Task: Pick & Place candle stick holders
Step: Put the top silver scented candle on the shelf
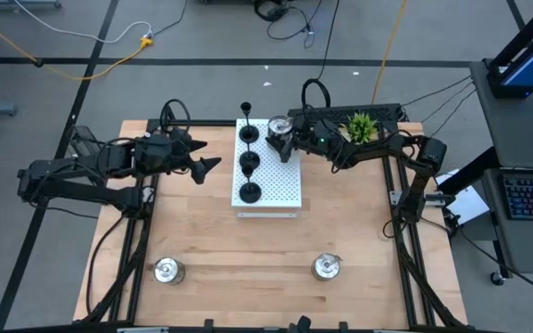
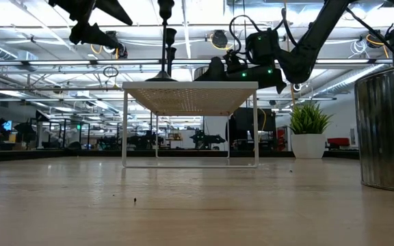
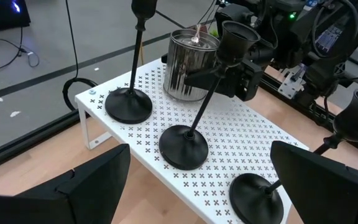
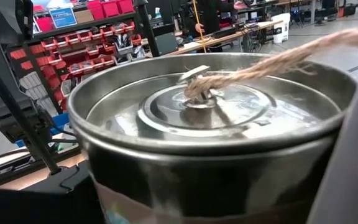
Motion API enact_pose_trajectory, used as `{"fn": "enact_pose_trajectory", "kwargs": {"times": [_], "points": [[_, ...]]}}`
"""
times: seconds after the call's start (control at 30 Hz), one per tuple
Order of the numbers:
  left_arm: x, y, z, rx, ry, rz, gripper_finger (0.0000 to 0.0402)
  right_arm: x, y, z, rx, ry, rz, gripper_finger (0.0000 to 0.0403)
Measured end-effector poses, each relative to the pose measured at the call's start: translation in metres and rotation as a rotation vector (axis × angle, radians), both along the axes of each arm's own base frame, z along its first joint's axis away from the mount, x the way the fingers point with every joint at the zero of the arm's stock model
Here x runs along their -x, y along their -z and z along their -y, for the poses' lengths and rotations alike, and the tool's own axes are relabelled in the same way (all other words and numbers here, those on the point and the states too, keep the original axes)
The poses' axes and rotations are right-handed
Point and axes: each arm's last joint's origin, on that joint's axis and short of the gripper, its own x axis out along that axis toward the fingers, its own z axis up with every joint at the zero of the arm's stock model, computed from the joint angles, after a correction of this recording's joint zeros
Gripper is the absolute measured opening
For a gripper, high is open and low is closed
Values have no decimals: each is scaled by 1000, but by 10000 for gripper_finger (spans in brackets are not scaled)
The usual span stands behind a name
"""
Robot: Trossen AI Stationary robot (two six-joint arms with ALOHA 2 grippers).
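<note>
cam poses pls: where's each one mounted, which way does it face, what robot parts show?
High: overhead, facing down; both arms, white board.
Low: table height, level; arms above the board.
Left wrist: faces the black holders; own fingers.
Right wrist: right end effector close on the silver holder.
Shared: that silver holder shows in the left wrist view too.

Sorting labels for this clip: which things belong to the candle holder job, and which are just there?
Job: three black stemmed holders; silver tin holder on the white perforated board; two silver tin holders near the table's front edge.
Bystanders: white perforated board; green potted plant.
</note>
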Motion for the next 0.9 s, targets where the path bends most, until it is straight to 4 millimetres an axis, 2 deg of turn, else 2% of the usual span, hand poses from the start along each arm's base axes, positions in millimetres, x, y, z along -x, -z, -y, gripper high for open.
{"fn": "enact_pose_trajectory", "kwargs": {"times": [0.73,0.9], "points": [[0,0,0,3,-2,-1,392,0,1,0,42,1,-27,366],[0,0,0,3,-2,-1,392,0,3,0,33,-3,-44,382]]}}
